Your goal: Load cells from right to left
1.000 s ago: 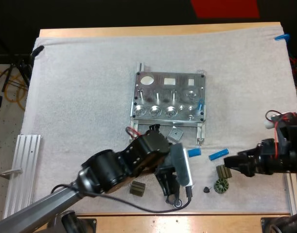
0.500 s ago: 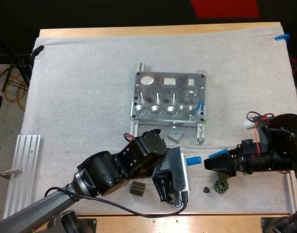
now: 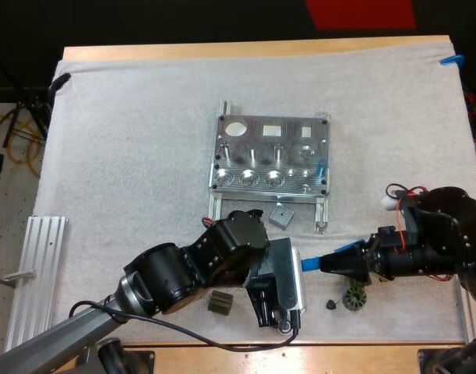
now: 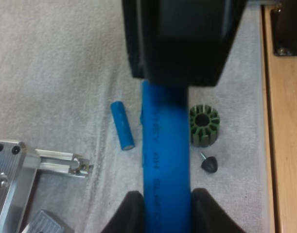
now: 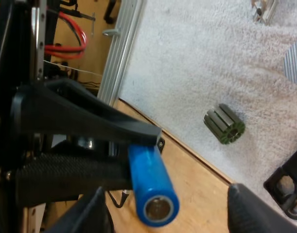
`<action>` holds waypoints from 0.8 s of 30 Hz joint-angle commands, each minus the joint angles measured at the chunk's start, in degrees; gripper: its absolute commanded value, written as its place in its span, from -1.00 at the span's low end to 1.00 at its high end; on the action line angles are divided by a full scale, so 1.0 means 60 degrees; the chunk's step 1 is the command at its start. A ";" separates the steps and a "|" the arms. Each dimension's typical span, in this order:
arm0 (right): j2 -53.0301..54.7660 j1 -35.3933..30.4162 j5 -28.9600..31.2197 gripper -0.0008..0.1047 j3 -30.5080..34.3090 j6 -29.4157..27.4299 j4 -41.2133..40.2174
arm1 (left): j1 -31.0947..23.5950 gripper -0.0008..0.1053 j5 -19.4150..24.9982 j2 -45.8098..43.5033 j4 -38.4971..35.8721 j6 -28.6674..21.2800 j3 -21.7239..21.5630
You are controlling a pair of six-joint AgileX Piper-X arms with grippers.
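Note:
My left gripper (image 3: 298,263) is shut on a long blue cylinder (image 3: 309,260) that points right, its fingers (image 4: 131,209) pressing both sides of that cylinder (image 4: 165,160). My right gripper (image 3: 329,263) faces it. The cylinder's free end (image 5: 155,204) lies between the right gripper's (image 5: 172,211) spread fingers, which stand open and clear of it. A second blue cylinder (image 3: 348,249) (image 4: 122,125) lies loose on the mat just beyond. The metal fixture (image 3: 270,156) sits mid-mat with one blue cylinder (image 3: 322,167) standing at its right end.
A dark green ribbed ring (image 3: 354,298) (image 4: 204,125) and a small dark cone (image 3: 330,304) (image 4: 209,164) lie near the front edge under the right arm. Another ribbed part (image 3: 220,301) (image 5: 225,124) and a small grey block (image 3: 280,214) are by the left arm. An aluminium rail (image 3: 43,265) lies left.
My right gripper has moved left from beside the dark parts to the end of the blue cylinder held by the left gripper. The left gripper shifted slightly toward the front edge.

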State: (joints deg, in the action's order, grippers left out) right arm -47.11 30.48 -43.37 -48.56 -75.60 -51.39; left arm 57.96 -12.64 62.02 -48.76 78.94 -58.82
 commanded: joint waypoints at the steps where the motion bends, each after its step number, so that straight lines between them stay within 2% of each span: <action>1: 0.0008 0.0008 -0.0076 0.03 0.0028 -0.0005 0.0170 | 0.0006 -0.98 -0.0077 -0.0061 0.0179 0.0007 -0.0063; 7: 0.0008 0.0008 -0.0368 0.03 0.0248 0.0386 0.0580 | 0.0006 -0.98 -0.0424 -0.0061 0.0183 0.0007 -0.0063; 16: 0.0008 0.0008 -0.0928 0.03 0.0357 0.0735 0.0817 | 0.0006 -0.98 -0.0421 -0.0061 0.0183 0.0007 -0.0063; 24: -0.0289 0.0336 -0.1009 0.03 0.0357 0.0854 0.0859 | 0.0006 -0.98 -0.0421 -0.0061 0.0256 0.0007 -0.0063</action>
State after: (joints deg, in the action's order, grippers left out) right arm -48.44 32.22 -48.56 -46.33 -70.42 -46.81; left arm 57.96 -14.77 62.02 -48.11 78.94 -58.82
